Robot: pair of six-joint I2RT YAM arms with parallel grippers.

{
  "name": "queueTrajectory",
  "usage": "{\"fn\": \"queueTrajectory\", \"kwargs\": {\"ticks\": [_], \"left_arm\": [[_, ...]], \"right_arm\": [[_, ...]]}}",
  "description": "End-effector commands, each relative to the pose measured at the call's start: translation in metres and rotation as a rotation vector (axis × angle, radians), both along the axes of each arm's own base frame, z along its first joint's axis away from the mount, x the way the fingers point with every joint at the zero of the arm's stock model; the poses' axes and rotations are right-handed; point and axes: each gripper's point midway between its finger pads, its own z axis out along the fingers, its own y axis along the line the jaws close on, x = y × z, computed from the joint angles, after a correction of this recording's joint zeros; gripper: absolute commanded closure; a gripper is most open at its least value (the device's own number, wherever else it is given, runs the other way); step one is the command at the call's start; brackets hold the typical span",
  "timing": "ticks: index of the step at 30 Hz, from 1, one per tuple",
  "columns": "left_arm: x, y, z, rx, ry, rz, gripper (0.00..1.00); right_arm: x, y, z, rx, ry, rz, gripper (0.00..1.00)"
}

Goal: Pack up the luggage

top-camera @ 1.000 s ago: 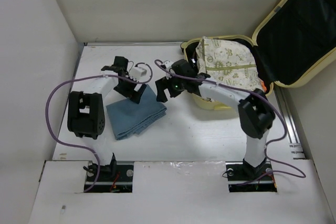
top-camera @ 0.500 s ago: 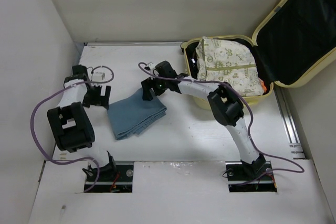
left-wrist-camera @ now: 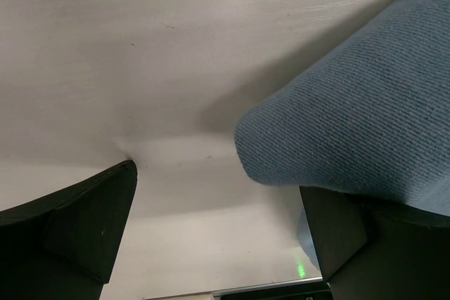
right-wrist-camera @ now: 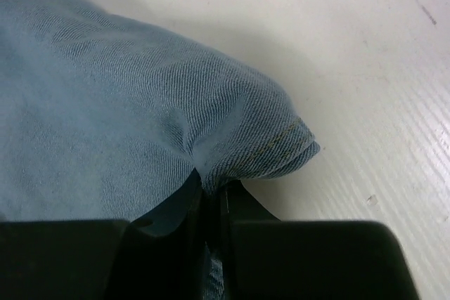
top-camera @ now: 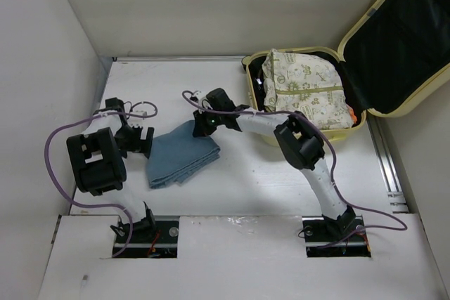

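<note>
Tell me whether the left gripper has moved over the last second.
Yes. The left gripper has moved left and nearer, away from the luggage, to the blue cloth's left edge.

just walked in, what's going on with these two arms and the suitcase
Two robot arms are packing a suitcase. The right gripper is pinched shut on the far corner of a folded blue cloth lying on the table. The left gripper sits at the cloth's left edge, open, not closed on it. The suitcase stands open at the far right with a patterned fabric bundle inside; the blue cloth is not yet packed.
</note>
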Motion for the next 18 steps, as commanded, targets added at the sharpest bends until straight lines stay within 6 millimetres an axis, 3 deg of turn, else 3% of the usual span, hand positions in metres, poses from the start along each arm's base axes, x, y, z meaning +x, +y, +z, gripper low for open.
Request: {"fn": "queueTrajectory", "kwargs": {"ticks": [1,4,5,7,8,10,11,12,13,14,17,18], "left_arm": [[0.015,0.002,0.015,-0.026,-0.067,0.016,0.03],[0.025,0.011,0.03,0.0,-0.112,0.02,0.03],[0.024,0.019,0.033,0.002,-0.112,0.046,0.03],[0.031,0.027,0.044,0.013,-0.143,0.062,0.02],[0.03,0.03,0.044,0.013,-0.143,0.071,0.02],[0.032,0.033,0.047,0.028,-0.15,0.073,0.02],[0.032,0.033,0.047,0.028,-0.15,0.073,0.02],[0.032,0.033,0.047,0.028,-0.15,0.073,0.02],[0.032,0.035,0.047,0.038,-0.146,0.076,0.02],[0.034,0.035,0.047,0.042,-0.156,0.075,0.02],[0.033,0.035,0.045,0.041,-0.155,0.076,0.02],[0.033,0.035,0.045,0.041,-0.155,0.076,0.02]], "right_arm": [[-0.019,0.008,0.069,0.095,-0.043,0.055,1.0],[-0.001,-0.019,0.116,0.103,-0.071,-0.026,1.0],[0.002,-0.027,0.155,0.132,-0.123,-0.042,1.0],[0.006,-0.047,0.178,0.1,-0.141,-0.07,1.0],[0.016,-0.064,0.211,0.121,-0.208,-0.085,1.0],[0.025,-0.088,0.234,0.113,-0.244,-0.12,1.0],[0.038,-0.116,0.238,0.082,-0.233,-0.167,1.0],[0.043,-0.133,0.262,0.089,-0.281,-0.184,1.0],[0.048,-0.15,0.27,0.076,-0.294,-0.207,1.0],[0.06,-0.186,0.27,0.034,-0.275,-0.265,1.0],[0.072,-0.25,0.288,-0.036,-0.324,-0.346,1.0],[0.079,-0.293,0.281,-0.086,-0.287,-0.416,1.0]]}}
